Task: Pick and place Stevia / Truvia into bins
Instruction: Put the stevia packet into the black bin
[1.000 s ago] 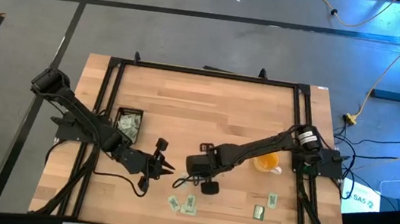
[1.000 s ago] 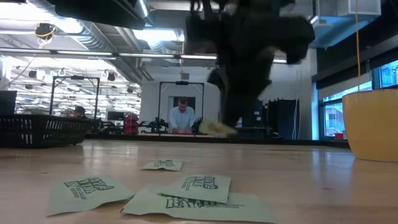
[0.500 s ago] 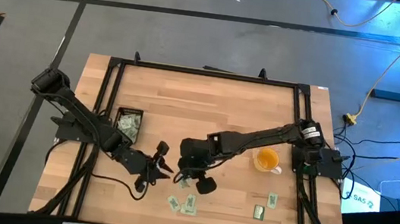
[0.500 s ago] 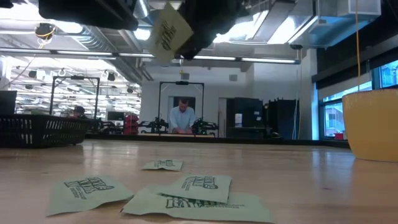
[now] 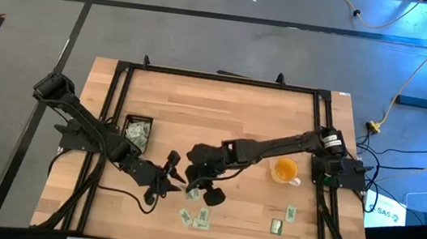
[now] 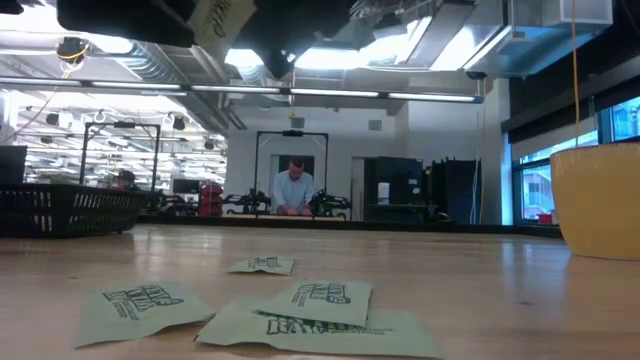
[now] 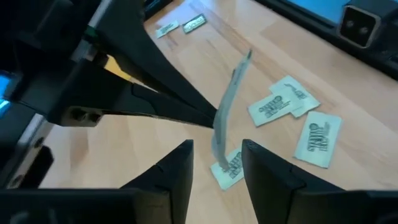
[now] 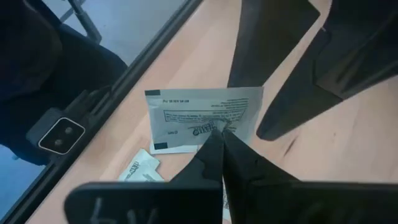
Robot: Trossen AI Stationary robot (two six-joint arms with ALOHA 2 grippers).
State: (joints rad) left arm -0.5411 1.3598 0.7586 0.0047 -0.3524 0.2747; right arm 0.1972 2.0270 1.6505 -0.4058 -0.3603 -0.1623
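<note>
Right gripper (image 8: 219,134): fingers pinched on a pale green-and-white paper sachet (image 8: 205,116) above the wooden counter (image 5: 230,113)
Left gripper (image 7: 217,163): fingers spread, flanking it

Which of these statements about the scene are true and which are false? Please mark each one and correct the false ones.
1. The right gripper is shut on a sachet. True.
2. The left gripper is shut on the sachet too. False: its fingers stand open on either side of the sachet, which only the right gripper pinches.
3. The black bin already holds some sachets. True.
4. The yellow cup lies tipped on its side. False: it stands upright near the right arm.
5. Several loose sachets lie on the table's near part. True.
</note>
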